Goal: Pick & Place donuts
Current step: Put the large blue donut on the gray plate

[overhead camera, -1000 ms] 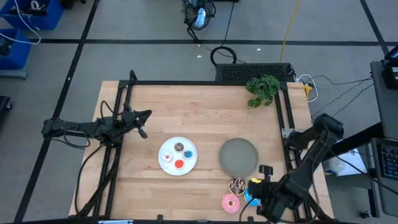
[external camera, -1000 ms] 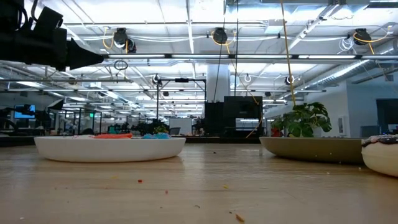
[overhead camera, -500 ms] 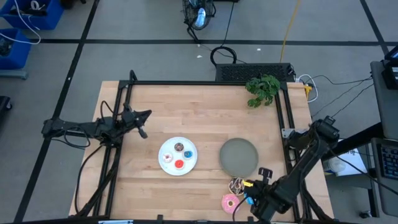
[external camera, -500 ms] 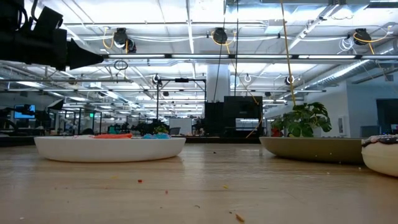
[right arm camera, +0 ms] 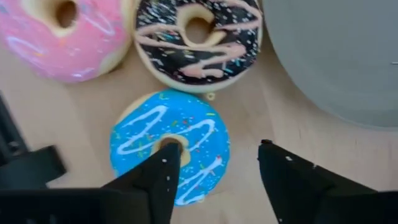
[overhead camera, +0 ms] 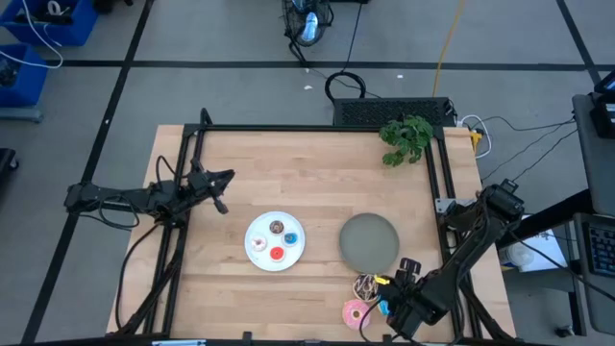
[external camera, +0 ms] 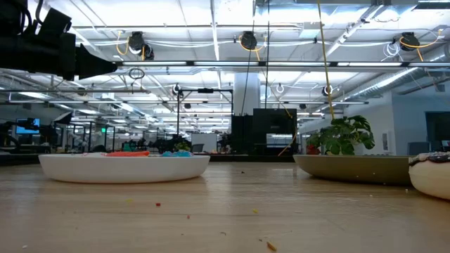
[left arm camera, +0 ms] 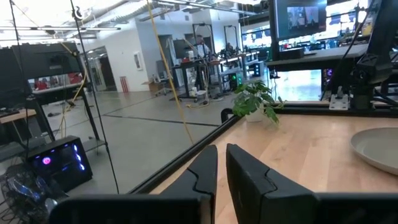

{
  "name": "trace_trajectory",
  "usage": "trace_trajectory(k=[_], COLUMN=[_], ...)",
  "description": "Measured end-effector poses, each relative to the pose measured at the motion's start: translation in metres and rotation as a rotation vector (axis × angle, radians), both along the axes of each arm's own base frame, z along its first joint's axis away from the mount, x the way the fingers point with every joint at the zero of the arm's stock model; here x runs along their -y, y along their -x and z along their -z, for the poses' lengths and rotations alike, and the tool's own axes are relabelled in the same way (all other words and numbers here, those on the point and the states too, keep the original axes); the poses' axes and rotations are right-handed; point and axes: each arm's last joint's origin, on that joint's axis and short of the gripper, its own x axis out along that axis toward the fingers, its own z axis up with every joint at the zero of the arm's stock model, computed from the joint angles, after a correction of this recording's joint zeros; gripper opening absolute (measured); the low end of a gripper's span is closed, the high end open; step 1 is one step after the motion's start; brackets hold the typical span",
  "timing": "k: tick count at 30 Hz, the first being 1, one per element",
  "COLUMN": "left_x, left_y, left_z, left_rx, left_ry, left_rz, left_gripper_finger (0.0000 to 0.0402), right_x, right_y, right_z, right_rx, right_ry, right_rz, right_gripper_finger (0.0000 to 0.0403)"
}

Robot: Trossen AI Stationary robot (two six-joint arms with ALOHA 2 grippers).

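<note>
The white plate (overhead camera: 275, 241) sits at lower centre of the high view and holds the four tiny donuts: a brown one (overhead camera: 277, 228), a blue one (overhead camera: 291, 237), a red one (overhead camera: 277, 254) and a white one. To its right the grey plate (overhead camera: 369, 241) lies bare.

Below the grey plate, near the frame's lower edge, the three larger donuts cluster on the wooden table (overhead camera: 317, 173): the dark brown donut (right arm camera: 198, 38) with pale drizzle touches the grey plate's rim, the pink donut (right arm camera: 68, 37) lies just beside it, and the blue donut (right arm camera: 170, 145) lies next to both.

The right gripper (right arm camera: 214, 171) hangs over the blue donut with its fingers spread apart, one finger (right arm camera: 158, 177) above the ring's hole, the other (right arm camera: 289, 180) beyond its edge over bare wood; it grips nothing.

The left gripper (left arm camera: 221, 168) waits at the table's left edge, its fingers nearly pressed together and empty. A potted plant (overhead camera: 405, 138) stands at the table's upper right corner, well apart from the plates.
</note>
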Motion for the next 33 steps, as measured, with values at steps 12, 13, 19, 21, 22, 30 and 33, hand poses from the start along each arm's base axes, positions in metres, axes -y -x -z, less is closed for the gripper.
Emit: trace_trajectory(k=[12, 13, 19, 21, 22, 30, 33], left_x=[0.0, 0.0, 0.0, 0.0, 0.0, 0.0, 0.0], left_y=[0.0, 0.0, 0.0, 0.0, 0.0, 0.0, 0.0], left_z=[0.001, 0.001, 0.001, 0.001, 0.001, 0.003, 0.003], left_rx=[0.003, 0.004, 0.006, 0.006, 0.006, -0.009, -0.008], left_ry=[0.016, 0.016, 0.019, 0.019, 0.019, 0.028, 0.032], left_rz=[0.001, 0.002, 0.002, 0.002, 0.002, 0.003, 0.003], left_gripper_finger=[0.0042, 0.0042, 0.0042, 0.0042, 0.0042, 0.0042, 0.0042], right_x=[0.001, 0.002, 0.011, 0.012, 0.012, 0.013, 0.016], right_y=[0.004, 0.005, 0.012, 0.014, 0.014, 0.014, 0.014], right_z=[0.029, 0.032, 0.051, 0.055, 0.057, 0.058, 0.052], right_rx=[-0.014, -0.015, -0.039, -0.038, -0.043, -0.052, -0.047], right_ry=[-0.114, -0.112, -0.121, -0.141, -0.154, -0.176, -0.189], right_rz=[-0.009, -0.009, 0.006, 0.006, 0.004, -0.03, -0.025], right_gripper_finger=[0.0232, 0.0232, 0.0227, 0.0227, 0.0226, 0.0153, 0.0103])
